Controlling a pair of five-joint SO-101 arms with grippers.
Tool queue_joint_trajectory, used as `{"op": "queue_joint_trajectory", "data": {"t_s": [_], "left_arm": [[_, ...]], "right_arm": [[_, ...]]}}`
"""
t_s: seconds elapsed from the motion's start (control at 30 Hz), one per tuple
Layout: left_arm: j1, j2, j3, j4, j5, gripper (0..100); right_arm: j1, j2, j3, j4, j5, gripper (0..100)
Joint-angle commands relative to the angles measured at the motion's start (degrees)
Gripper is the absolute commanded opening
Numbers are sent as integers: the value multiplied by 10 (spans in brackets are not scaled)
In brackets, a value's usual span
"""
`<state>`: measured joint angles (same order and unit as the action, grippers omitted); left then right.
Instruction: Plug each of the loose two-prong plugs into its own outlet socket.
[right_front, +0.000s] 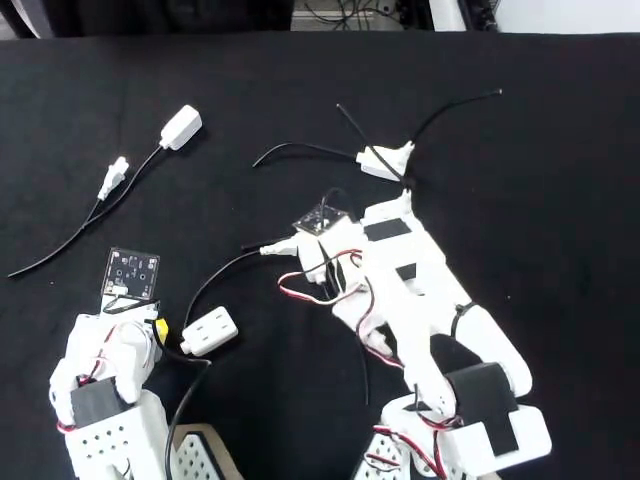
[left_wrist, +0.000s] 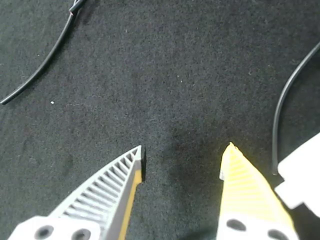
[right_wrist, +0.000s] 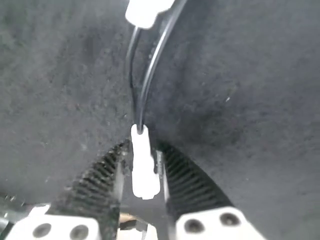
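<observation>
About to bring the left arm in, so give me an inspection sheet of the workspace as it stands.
Surface: black cloth, flat, no spills seen.
Job's things: held plug in the right gripper; loose plug at far left beside the far socket; near socket next to the left gripper; white connector at far centre, kind unclear.
Clutter: nothing seen.
Grippers: left gripper open over bare cloth; right gripper shut on the held plug.
Cables: black leads lie loose, one curving by the near socket.
Surroundings: wires beyond the far edge.
</observation>
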<state>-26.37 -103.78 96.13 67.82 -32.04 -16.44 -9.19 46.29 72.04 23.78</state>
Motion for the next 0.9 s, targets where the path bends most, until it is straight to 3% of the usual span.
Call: {"op": "queue_joint_trajectory", "data": {"t_s": [0.0,0.3,0.5,0.7,0.87], "left_arm": [[2,-5,7,-10,-3,249],[2,-5,7,-10,-3,249],[2,-5,7,-10,-3,249],[2,-5,7,-10,-3,249],[2,-5,7,-10,-3,249]], "right_arm": [[14,-5,-29,20,-2,13],[22,-197,-55,119,-2,13],[75,-363,-131,198,-4,12],[87,-458,-165,154,-56,12],[-2,-508,-116,48,-180,12]]}}
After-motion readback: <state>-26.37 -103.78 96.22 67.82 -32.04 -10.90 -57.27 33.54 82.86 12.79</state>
